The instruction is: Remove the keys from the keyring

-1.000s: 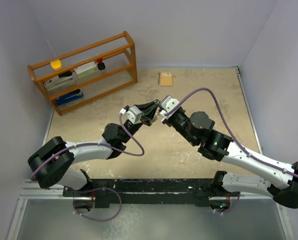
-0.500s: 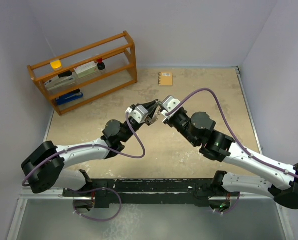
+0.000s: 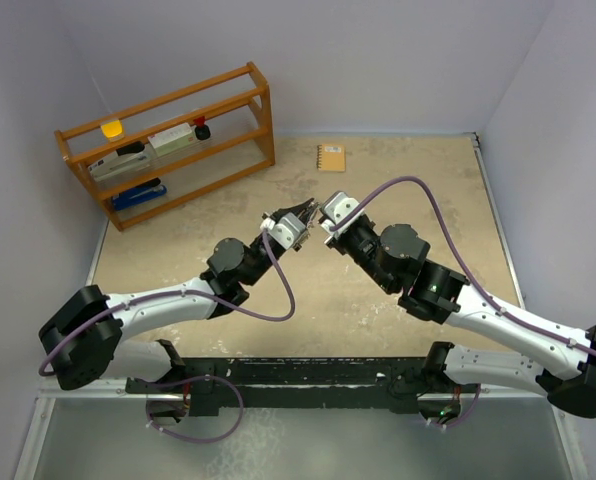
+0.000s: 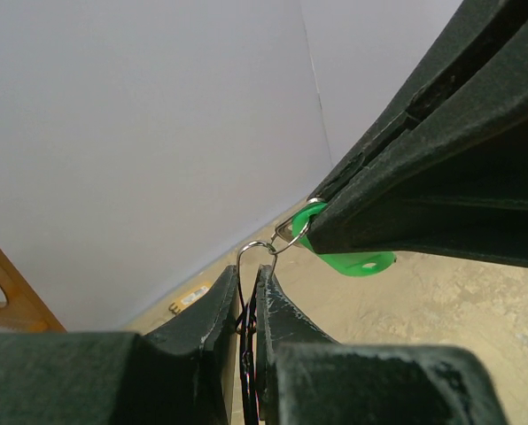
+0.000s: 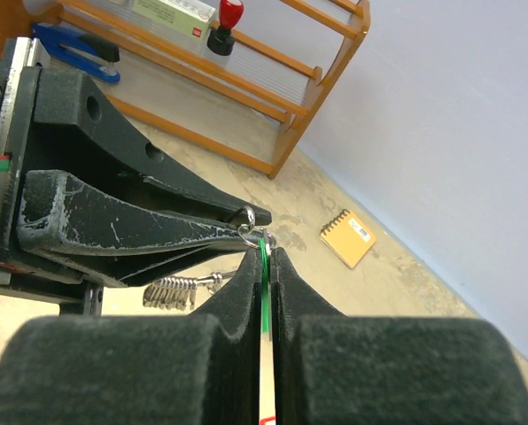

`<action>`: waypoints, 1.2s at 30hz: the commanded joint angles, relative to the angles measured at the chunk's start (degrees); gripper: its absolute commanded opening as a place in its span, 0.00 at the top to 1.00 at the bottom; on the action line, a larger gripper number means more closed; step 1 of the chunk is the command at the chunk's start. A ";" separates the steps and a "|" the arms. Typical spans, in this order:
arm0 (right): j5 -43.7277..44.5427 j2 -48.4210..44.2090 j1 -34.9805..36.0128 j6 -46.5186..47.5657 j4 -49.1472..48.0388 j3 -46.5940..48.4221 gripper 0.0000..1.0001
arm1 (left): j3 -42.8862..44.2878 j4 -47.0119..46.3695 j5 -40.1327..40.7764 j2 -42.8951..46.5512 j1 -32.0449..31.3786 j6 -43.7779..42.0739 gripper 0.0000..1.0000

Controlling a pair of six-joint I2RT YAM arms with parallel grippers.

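Observation:
My left gripper (image 3: 300, 217) and right gripper (image 3: 321, 213) meet fingertip to fingertip above the table. In the left wrist view my left gripper (image 4: 246, 276) is shut on the thin silver keyring (image 4: 252, 248), whose wire loop sticks out above the fingertips (image 4: 218, 305). A small ring (image 4: 290, 232) links it to the green-headed key (image 4: 357, 262). In the right wrist view my right gripper (image 5: 264, 253) is shut on the green key (image 5: 264, 266), edge-on between the pads. Several silver keys (image 5: 169, 291) hang in a bunch below my left fingers (image 5: 140, 226). The red-headed key is not clearly visible.
A tan spiral notebook (image 3: 330, 157) lies at the back of the table, also in the right wrist view (image 5: 348, 237). A wooden rack (image 3: 168, 140) with a stapler and small items stands at the back left. Walls close the table on three sides.
My left gripper has turned a little, staying close against the right gripper. The right arm has barely moved.

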State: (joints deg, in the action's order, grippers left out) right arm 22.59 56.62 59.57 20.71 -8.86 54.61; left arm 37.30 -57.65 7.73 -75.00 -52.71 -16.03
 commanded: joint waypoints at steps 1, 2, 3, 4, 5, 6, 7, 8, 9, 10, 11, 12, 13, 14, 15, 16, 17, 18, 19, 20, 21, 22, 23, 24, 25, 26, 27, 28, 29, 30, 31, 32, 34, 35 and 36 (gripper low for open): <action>5.81 -2.30 0.28 2.45 -6.25 1.41 1.00 | 0.24 4.63 8.97 1.10 1.47 -4.39 1.00; 6.47 -2.28 0.28 2.73 -6.45 1.58 1.00 | 0.09 4.95 9.17 1.21 1.48 -4.76 1.00; 7.27 -2.38 0.28 3.03 -6.62 1.79 1.00 | -0.20 5.47 9.23 1.31 1.47 -5.05 1.00; 8.06 -2.38 0.28 3.55 -7.01 1.85 1.00 | -0.40 5.67 9.17 1.39 1.47 -5.10 1.00; 8.70 -2.47 0.24 4.22 -7.55 1.92 1.00 | -0.65 5.99 8.82 1.64 1.47 -5.18 1.00; 9.35 -2.43 0.28 4.83 -8.16 1.91 1.00 | -0.97 6.10 8.16 1.85 1.47 -5.10 1.00; 9.78 -2.61 0.28 5.43 -8.85 1.97 1.00 | -1.25 6.12 7.44 2.13 1.51 -4.92 1.00; 10.32 -2.62 0.28 5.99 -9.46 2.14 1.00 | -1.60 6.10 6.63 2.33 1.47 -4.69 1.00; 10.63 -2.49 0.28 6.51 -10.10 2.27 1.00 | -1.83 6.02 5.74 2.56 1.49 -4.41 1.00; 10.85 -2.41 0.28 7.02 -10.59 2.54 1.00 | -2.07 6.03 4.85 2.80 1.51 -4.18 1.00; 11.03 -2.33 0.28 7.52 -10.84 2.93 1.00 | -2.25 6.00 4.23 2.90 1.52 -3.92 1.00; 11.09 -2.32 0.28 7.87 -10.98 3.38 1.00 | -2.52 5.84 3.62 3.04 1.50 -3.72 1.00; 11.08 -2.23 0.28 8.27 -11.12 3.74 1.00 | -2.91 5.49 3.28 3.04 1.50 -3.59 1.00; 11.15 -2.22 0.28 8.68 -11.23 4.12 1.00 | -3.19 5.28 3.15 3.17 1.54 -3.39 1.00; 11.24 -2.29 0.28 9.07 -11.45 4.36 1.00 | -3.39 5.19 3.14 3.26 1.55 -3.25 1.00; 11.32 -2.32 0.28 9.46 -11.68 4.50 1.00 | -3.49 5.18 3.28 3.26 1.53 -3.10 1.00; 11.40 -2.45 0.28 9.74 -11.92 4.61 1.00 | -3.67 5.06 3.26 3.35 1.52 -2.93 1.00; 11.49 -2.54 0.28 9.83 -12.07 4.76 1.00 | -3.90 4.88 3.27 3.36 1.49 -2.78 1.00; 11.47 -2.61 0.28 9.94 -12.12 4.86 1.00 | -4.12 4.58 3.27 3.37 1.52 -2.63 1.00; 11.51 -2.75 0.28 10.00 -12.14 4.93 1.00 | -4.35 4.19 3.33 3.46 1.49 -2.46 1.00; 11.51 -2.82 0.28 9.98 -12.21 4.97 1.00 | -4.60 3.68 3.47 3.53 1.52 -2.31 1.00; 11.51 -2.95 0.28 10.00 -12.23 4.99 1.00 | -4.85 2.80 3.60 3.63 1.50 -2.19 1.00; 11.51 -3.00 0.28 9.87 -12.23 5.03 1.00 | -5.04 2.45 3.69 3.65 1.49 -2.09 1.00; 11.45 -3.12 0.28 9.62 -12.09 4.93 1.00 | -5.26 1.65 3.85 3.70 1.54 -1.91 1.00; 11.16 -3.05 0.28 9.35 -11.69 4.95 1.00 | -5.38 0.72 4.06 3.65 1.58 -1.67 1.00; 10.83 -3.01 0.28 8.80 -11.18 4.91 1.00 | -5.37 0.16 4.29 3.56 1.51 -1.52 1.00; 10.43 -2.99 0.28 8.21 -10.45 4.89 1.00 | -5.19 -0.33 4.62 3.44 1.51 -1.38 1.00; 10.11 -2.81 0.28 7.61 -9.84 4.93 1.00 | -4.95 -0.70 4.92 3.13 1.55 -1.23 1.00; 9.70 -2.60 0.28 6.87 -9.39 4.71 1.00 | -4.65 -0.90 5.07 2.99 1.53 -1.20 1.00; 9.22 -2.49 0.28 6.15 -9.02 4.50 1.00 | -4.39 -1.32 5.21 2.71 1.54 -1.20 1.00; 8.69 -2.29 0.28 5.49 -8.60 4.27 1.00 | -4.16 -1.74 5.42 2.48 1.49 -1.19 1.00; 8.31 -2.20 0.28 4.67 -8.21 4.05 1.00 | -3.79 -1.98 5.57 2.23 1.51 -1.26 1.00; 7.77 -1.93 0.28 3.57 -7.75 3.62 1.00 | -3.12 -2.30 6.03 1.70 1.52 -1.33 1.00; 7.36 -1.84 0.28 2.98 -7.54 3.50 1.00 | -2.89 -2.62 6.36 1.44 1.47 -1.39 1.00; 6.65 -1.77 0.28 2.35 -7.24 3.42 1.00 | -2.69 -2.98 6.68 1.28 1.47 -1.45 1.00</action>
State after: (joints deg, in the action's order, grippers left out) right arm 25.76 56.93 60.75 25.10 -9.65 54.59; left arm 33.98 -60.62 6.37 -72.71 -53.01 -17.56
